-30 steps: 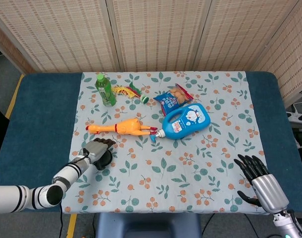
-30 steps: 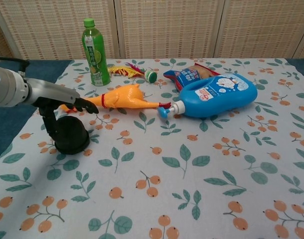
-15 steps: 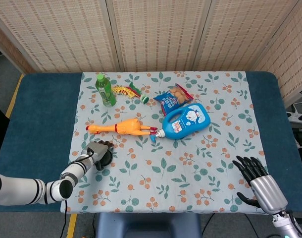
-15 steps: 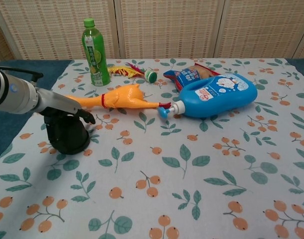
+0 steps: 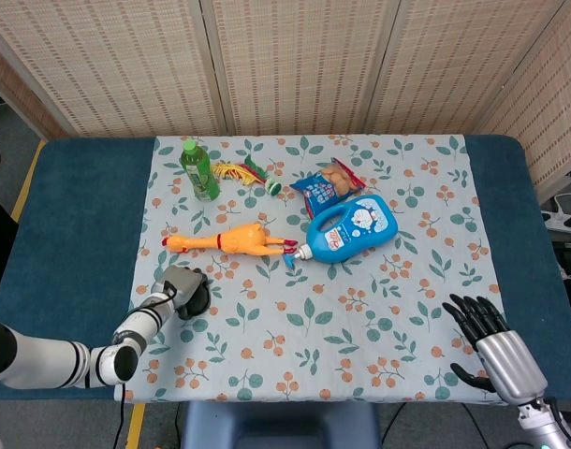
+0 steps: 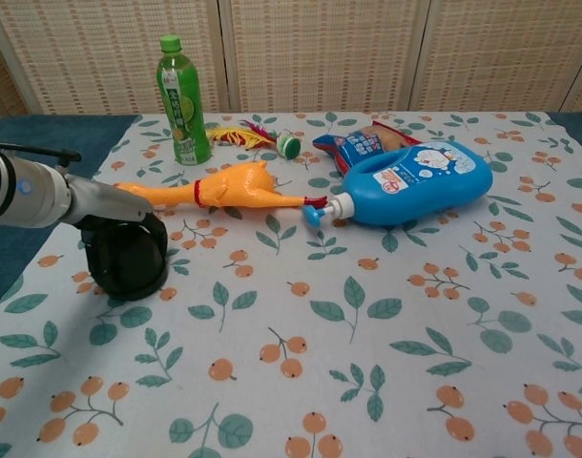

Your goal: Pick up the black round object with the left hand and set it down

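Observation:
The black round object [image 5: 198, 298] [image 6: 129, 263] stands on the floral cloth near its front left part. My left hand [image 5: 180, 281] [image 6: 114, 204] comes in from the left and lies over its top, with dark fingers curled around its far side. The fingers blend with the object, so the exact contact is hard to see. In the chest view the object's base seems to touch the cloth. My right hand [image 5: 486, 339] hovers at the table's front right corner, fingers apart and holding nothing; only the head view shows it.
A yellow rubber chicken [image 5: 234, 240] [image 6: 229, 188] lies just behind the object. A blue detergent bottle [image 5: 353, 228] [image 6: 415, 181] lies on its side to the right. A green bottle [image 5: 200, 171] [image 6: 182, 100], a snack bag [image 5: 328, 185] and small toys sit at the back.
My left hand's fingers, first spread above the object, have closed down around it. The forearm has dropped lower and the object has shifted slightly left. The right hand barely moved.

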Tool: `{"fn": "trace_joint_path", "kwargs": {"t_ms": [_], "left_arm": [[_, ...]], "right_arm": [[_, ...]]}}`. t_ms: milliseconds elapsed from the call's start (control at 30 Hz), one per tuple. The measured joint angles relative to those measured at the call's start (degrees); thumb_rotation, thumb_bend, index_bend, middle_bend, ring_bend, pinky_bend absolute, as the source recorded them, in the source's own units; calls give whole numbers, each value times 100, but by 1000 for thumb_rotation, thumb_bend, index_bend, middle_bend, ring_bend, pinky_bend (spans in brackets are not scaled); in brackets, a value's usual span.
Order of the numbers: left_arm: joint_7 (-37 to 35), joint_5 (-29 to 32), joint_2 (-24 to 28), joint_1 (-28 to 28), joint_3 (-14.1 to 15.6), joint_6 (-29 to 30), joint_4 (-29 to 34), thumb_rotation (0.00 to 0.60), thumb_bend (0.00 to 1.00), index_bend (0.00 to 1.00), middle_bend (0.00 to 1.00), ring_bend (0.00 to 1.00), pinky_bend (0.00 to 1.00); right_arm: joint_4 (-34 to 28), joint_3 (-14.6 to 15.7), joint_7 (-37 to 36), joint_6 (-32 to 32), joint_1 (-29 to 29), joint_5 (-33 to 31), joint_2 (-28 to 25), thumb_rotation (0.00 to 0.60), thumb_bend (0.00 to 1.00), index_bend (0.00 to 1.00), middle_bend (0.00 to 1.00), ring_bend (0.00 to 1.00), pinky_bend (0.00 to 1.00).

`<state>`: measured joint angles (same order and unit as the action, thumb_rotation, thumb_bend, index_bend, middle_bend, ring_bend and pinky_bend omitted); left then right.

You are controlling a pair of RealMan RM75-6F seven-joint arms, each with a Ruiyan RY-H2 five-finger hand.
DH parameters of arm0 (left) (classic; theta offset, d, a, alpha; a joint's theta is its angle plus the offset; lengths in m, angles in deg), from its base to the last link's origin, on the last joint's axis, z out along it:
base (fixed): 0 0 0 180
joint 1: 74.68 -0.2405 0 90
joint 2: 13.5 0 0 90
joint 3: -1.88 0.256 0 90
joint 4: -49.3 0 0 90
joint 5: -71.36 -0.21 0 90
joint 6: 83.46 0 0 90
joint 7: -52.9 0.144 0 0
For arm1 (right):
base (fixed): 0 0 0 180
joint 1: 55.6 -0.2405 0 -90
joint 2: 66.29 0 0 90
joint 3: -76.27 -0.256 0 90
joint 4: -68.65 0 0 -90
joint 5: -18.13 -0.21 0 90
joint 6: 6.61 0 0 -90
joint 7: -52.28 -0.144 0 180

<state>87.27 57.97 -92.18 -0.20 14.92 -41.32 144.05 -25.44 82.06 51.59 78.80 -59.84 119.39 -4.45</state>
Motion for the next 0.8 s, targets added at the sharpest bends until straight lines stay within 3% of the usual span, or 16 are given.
{"fn": "trace_joint_path", "kwargs": {"t_ms": [367, 667, 800], "left_arm": [[38, -892, -176, -446, 7, 720, -54, 600, 404, 535, 579, 461, 652], [-27, -1819, -110, -1046, -74, 1285, -19, 600, 461, 608, 637, 511, 696], [-180, -2051, -23, -1238, -182, 1304, -18, 600, 577, 647, 669, 539, 721]], "right_arm": [[-6, -3, 51, -49, -5, -24, 11, 600, 117, 0, 0, 0, 0], [-40, 18, 117, -121, -21, -23, 27, 600, 118, 0, 0, 0, 0], [-45, 26, 115, -119, -20, -9, 21, 600, 117, 0, 0, 0, 0]]}}
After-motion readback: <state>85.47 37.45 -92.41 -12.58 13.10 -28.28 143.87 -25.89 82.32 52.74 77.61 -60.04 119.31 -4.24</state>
